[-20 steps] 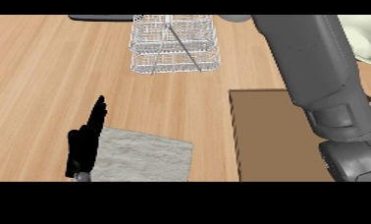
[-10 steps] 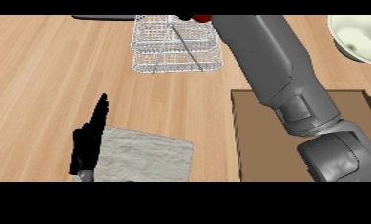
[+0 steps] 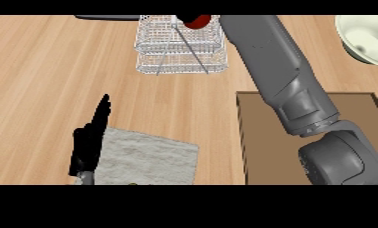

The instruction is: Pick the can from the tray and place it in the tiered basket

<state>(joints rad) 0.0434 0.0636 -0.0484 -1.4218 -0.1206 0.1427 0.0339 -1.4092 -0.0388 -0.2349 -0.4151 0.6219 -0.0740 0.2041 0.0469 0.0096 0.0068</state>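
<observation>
Red can (image 3: 198,21) peeks over the basket (image 3: 179,54) beside the right arm (image 3: 273,62); right robot hand (image 3: 184,18) mostly cut off, grip unclear; left robot hand (image 3: 88,142) rests open.

So my right forearm (image 3: 273,62) swings left across the view over this last second. It starts out at the right edge and now slants from the lower right corner up to the back rim of the tiered basket (image 3: 177,52). The red can (image 3: 198,21) doesn't show at first, then peeks in, and now sits at the top edge right over the basket's back right corner. With the arm out of the way, more of the brown tray (image 3: 362,122) and the pale dish (image 3: 358,37) at top right show up.
</observation>
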